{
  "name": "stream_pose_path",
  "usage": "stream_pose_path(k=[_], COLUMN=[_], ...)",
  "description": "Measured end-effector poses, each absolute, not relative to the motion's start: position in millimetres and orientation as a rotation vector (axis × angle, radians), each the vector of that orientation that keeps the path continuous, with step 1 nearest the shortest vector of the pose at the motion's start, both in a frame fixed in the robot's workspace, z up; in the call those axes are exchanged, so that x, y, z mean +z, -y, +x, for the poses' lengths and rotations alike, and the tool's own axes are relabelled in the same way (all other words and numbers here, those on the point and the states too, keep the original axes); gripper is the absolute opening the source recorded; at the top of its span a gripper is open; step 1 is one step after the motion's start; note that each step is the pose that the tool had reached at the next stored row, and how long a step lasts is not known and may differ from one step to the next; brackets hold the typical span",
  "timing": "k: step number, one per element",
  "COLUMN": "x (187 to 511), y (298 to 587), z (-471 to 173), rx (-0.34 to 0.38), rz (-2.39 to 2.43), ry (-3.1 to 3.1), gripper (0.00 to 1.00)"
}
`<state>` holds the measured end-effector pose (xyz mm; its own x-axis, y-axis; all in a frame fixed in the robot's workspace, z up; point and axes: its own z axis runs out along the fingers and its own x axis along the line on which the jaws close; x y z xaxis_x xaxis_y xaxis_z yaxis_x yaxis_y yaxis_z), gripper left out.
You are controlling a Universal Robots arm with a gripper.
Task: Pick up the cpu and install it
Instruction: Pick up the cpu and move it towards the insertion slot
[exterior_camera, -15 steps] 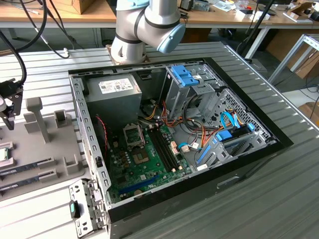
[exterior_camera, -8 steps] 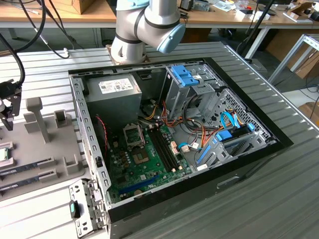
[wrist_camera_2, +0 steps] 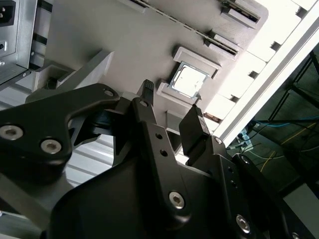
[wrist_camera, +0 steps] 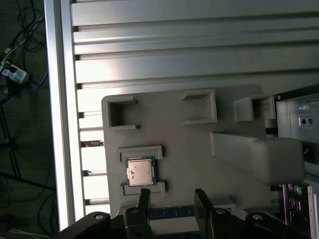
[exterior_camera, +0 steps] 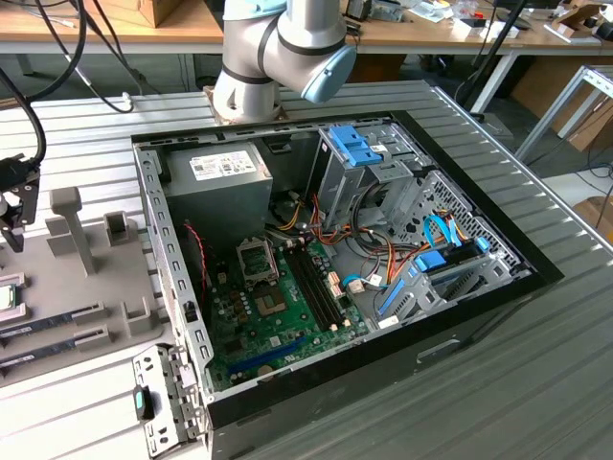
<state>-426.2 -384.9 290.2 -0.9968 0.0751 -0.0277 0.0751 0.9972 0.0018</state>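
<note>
The cpu is a small square chip with a silver top, lying in a shallow holder on the grey parts tray. In the second wrist view the cpu lies just beyond the black fingertips. My gripper is open, hovering above the tray beside the chip, with nothing between its fingers. In the exterior view the gripper hangs at the far left over the tray, above the cpu. The motherboard socket sits inside the open computer case.
Memory sticks lie in slots on the tray next to the chip. Raised grey posts stand on the tray. The power supply, drive cages and cables crowd the case. The slatted table surrounds it.
</note>
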Motion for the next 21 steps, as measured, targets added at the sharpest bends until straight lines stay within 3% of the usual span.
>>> stream_pose_path(k=[21], x=[287.4], y=[384.8], z=[-431.2], rx=[0.001], rz=[0.117], ry=[-3.112], gripper=[0.48])
